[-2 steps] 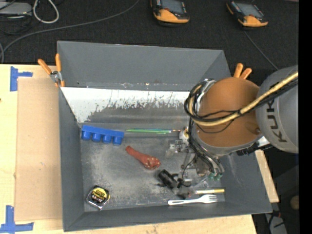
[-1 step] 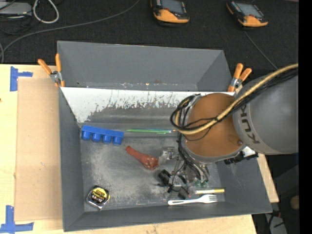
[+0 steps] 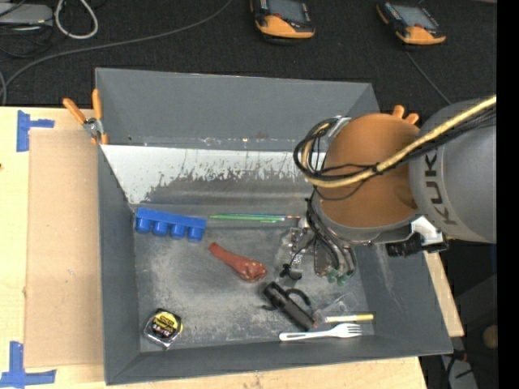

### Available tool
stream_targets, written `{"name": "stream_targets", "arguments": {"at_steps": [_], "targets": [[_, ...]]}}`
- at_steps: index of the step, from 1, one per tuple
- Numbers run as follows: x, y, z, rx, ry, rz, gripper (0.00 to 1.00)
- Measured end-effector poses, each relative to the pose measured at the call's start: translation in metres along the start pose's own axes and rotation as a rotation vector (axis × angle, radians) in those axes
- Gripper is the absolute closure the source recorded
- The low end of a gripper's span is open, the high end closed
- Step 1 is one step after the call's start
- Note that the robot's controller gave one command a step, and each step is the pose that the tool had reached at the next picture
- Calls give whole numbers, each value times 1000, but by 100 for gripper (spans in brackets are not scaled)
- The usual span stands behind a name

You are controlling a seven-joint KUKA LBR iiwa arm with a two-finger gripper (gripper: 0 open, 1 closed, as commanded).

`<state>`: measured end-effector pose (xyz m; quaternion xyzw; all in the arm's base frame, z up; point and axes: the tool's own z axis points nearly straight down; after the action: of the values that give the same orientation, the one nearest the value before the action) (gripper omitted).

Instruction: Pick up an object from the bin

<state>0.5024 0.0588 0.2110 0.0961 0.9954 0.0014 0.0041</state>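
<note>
My gripper [image 3: 315,255] hangs low over the right part of the bin floor, under the arm's orange cover. Just below it lies a black clip-like tool [image 3: 285,301], set diagonally. To its left a red spoon-shaped piece [image 3: 237,262] rests on the floor, its rounded end toward the gripper. A white plastic fork [image 3: 321,331] lies near the front wall, with a thin stick with a yellow end [image 3: 350,318] just above it. Nothing shows held in the gripper.
A blue ridged block [image 3: 170,224] sits at the left by the back slope, with a thin green stick [image 3: 247,216] running right from it. A yellow and black tape measure [image 3: 163,327] lies in the front left corner. The arm's bulk covers the bin's right side.
</note>
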Motion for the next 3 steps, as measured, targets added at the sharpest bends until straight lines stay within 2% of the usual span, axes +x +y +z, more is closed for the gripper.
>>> {"name": "stream_targets", "arguments": {"at_steps": [1,2,3], "targets": [[0,0,0,0,0,1,100],[-20,-10,57,-2,-3,86,100],[-59,1,86,-3,-6,78,100]]}}
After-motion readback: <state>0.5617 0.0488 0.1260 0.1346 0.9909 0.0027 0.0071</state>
